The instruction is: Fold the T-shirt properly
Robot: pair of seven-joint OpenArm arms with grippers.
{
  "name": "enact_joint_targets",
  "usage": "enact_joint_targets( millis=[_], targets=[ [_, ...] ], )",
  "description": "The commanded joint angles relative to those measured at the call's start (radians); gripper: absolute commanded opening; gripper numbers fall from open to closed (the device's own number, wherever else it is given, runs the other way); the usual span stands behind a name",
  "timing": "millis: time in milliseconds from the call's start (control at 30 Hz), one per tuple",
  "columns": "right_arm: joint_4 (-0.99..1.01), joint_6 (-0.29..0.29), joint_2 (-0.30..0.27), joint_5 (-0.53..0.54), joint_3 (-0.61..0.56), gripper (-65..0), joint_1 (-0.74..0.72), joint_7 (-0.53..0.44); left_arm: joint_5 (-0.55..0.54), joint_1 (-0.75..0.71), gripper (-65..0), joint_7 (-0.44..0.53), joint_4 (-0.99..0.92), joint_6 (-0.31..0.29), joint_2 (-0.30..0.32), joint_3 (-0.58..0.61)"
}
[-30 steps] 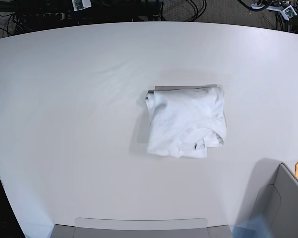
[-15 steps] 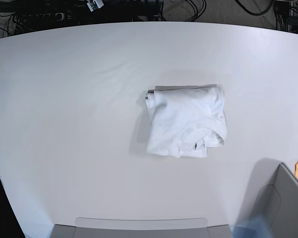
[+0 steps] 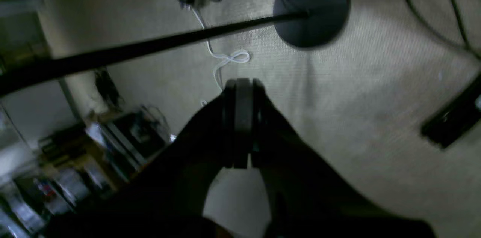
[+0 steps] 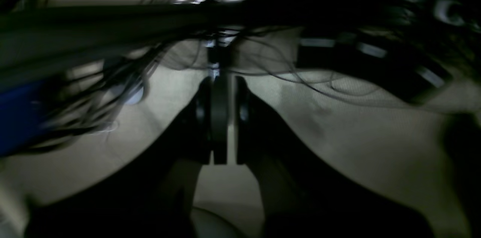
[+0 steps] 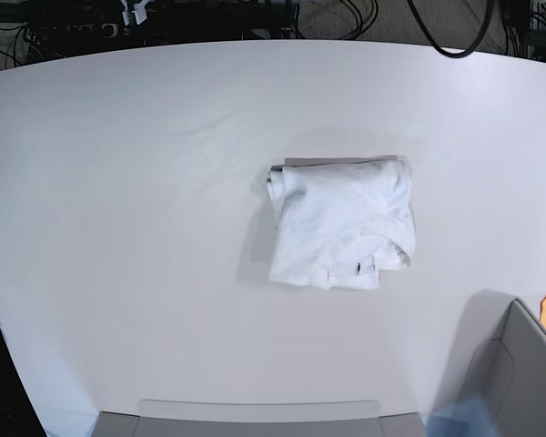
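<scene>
On my base feed the white tabletop (image 5: 118,228) takes up nearly the whole picture, and its left side is plain surface. Moving right, the T-shirt (image 5: 341,223) lies a little right of centre as a compact, roughly square bundle, flat on the table, with a rolled fold along its upper-left edge and a small layered corner sticking out at its lower right. Further right, at the bottom corner, I see a grey open box (image 5: 514,373) just off the table's edge, well apart from the shirt. Only small parts of my arms show in this view, at the top edge. On the right wrist feed, the right gripper (image 4: 221,118) has its jaws drawn close together with only a thin slit between them and nothing pinched; beyond it is a dark tangle of cables (image 4: 112,91) over pale floor, though the picture is blurred and dim, so I can't make out much else there. On the left wrist feed, the left gripper (image 3: 242,121) is clenched fully, pads together, holding nothing, and it points at beige carpet (image 3: 357,99) where a black round stand base (image 3: 312,7) sits with its pole (image 3: 150,46) running off to the left.
</scene>
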State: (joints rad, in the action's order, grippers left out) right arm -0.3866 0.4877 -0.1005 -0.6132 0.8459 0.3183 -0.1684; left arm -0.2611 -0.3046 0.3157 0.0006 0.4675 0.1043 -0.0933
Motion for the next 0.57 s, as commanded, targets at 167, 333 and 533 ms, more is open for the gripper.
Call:
enact_joint_targets(
  millis=[167,333,533],
  targets=[
    [0.259,-0.447,-0.084,-0.227,0.032,-62.7,-0.094,-0.07,0.115,0.124,-65.0,0.027,-0.001,0.012,0.01,0.0],
    [0.312,-0.685,-0.1,-0.299,0.032,-62.6,-0.143,-0.067,0.165,0.172,-65.0,-0.123,-0.001,0.012,0.01,-0.001],
    [0.315,-0.709,-0.094,-0.299,0.032,-62.6,-0.161,-0.066,0.222,0.193,-65.0,-0.189,-0.001,0.012,0.01,-0.001]
  ],
)
